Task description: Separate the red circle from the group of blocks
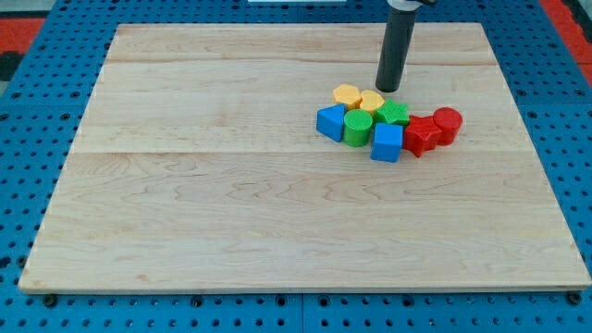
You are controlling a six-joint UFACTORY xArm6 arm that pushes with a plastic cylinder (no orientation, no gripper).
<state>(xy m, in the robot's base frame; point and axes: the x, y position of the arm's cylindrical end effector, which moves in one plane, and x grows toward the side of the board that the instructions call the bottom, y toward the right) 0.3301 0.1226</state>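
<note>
The red circle [448, 123] stands at the right end of a tight cluster of blocks on the wooden board [231, 203], touching a red star-shaped block [421, 136]. The cluster also holds a blue cube [388, 142], a green star-shaped block [393, 114], a green cylinder [358, 127], a blue block [329, 121] and two yellow blocks [347, 93] [372, 101]. My tip [388, 88] rests on the board just above the cluster, close to the right yellow block and the green star, up and to the left of the red circle.
The board lies on a blue perforated table [37, 55]. A red area [18, 28] shows at the view's top left corner and another at the top right.
</note>
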